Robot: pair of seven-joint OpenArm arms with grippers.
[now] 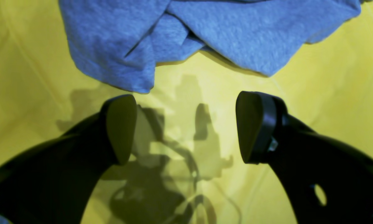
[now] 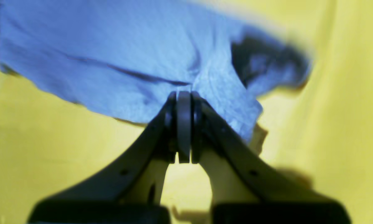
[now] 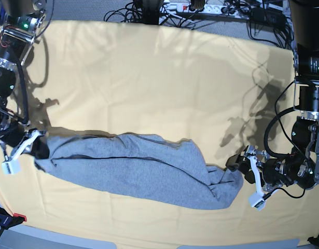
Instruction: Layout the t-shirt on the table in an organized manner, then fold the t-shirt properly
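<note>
The grey t-shirt [image 3: 143, 168] lies bunched in a long, crumpled band across the near part of the yellow table [image 3: 149, 78]; no lettering shows. My right gripper [image 3: 39, 148] is at the shirt's left end in the base view. In the right wrist view the right gripper [image 2: 184, 97] is shut on the edge of the t-shirt [image 2: 112, 56], and the cloth puckers at its tips. My left gripper [image 1: 186, 124] stands open just short of the t-shirt [image 1: 211, 34], nothing between its fingers [image 1: 121, 127]. In the base view the left gripper [image 3: 237, 167] is at the shirt's right end.
Cables and a power strip [image 3: 200, 8] run along the table's far edge. A red-tipped clamp [image 3: 11, 218] sits at the near left corner. The near table edge [image 3: 149, 241] passes close below the shirt. Arm shadows fall on the bare table.
</note>
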